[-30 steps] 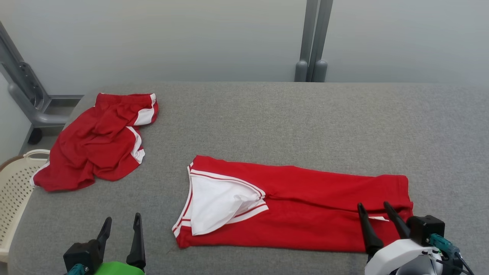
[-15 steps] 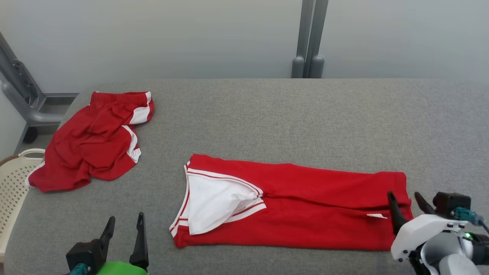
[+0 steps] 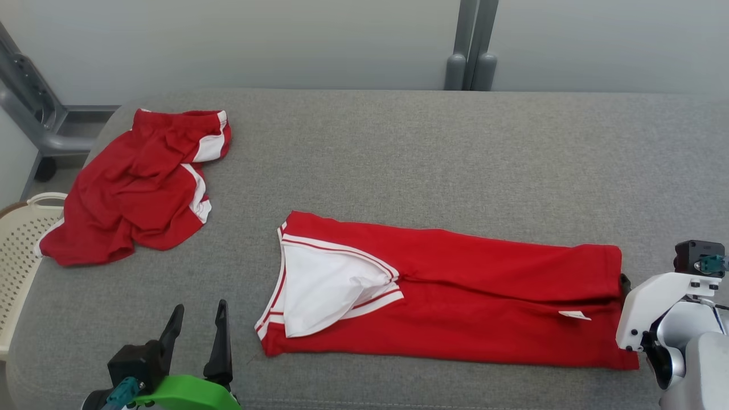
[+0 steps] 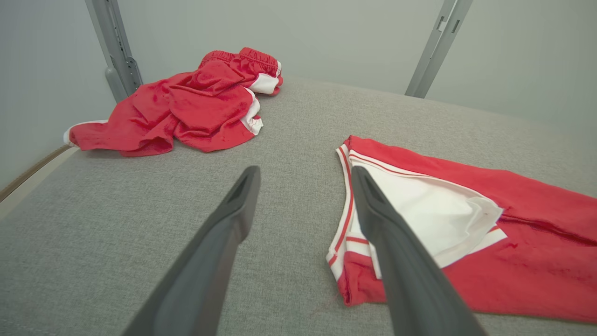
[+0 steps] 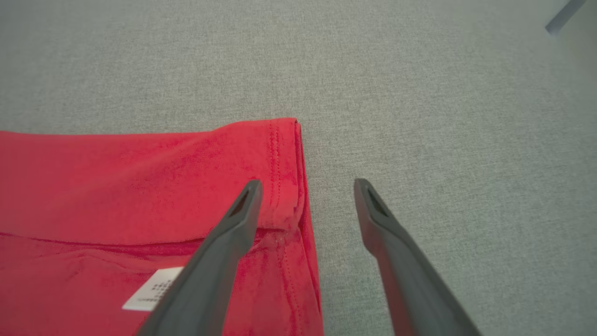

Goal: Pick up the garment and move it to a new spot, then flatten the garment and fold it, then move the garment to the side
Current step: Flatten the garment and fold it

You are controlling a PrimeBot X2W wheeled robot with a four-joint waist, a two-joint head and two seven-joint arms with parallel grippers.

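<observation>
The garment (image 3: 455,307), red with a white lining and white-red trim at its left end, lies folded into a long band across the middle of the grey table (image 3: 398,159). A small white label (image 3: 574,315) sits near its right hem. My right gripper (image 5: 305,184) stands open at that hem (image 5: 284,168), one finger over the red cloth and the other over bare table. In the head view its white wrist (image 3: 649,307) covers most of the fingers. My left gripper (image 3: 196,330) is open and empty, low and left of the garment's trimmed end (image 4: 354,200).
A second red and white garment (image 3: 136,188) lies crumpled at the table's far left corner. A cream perforated basket (image 3: 20,267) stands beside the table's left edge. Grey metal posts (image 3: 471,57) rise behind the table, and a grey frame (image 3: 28,108) at the left.
The head camera has shifted. My right gripper has swung from over the garment's right part out to its right hem, still open. The left gripper has barely moved.
</observation>
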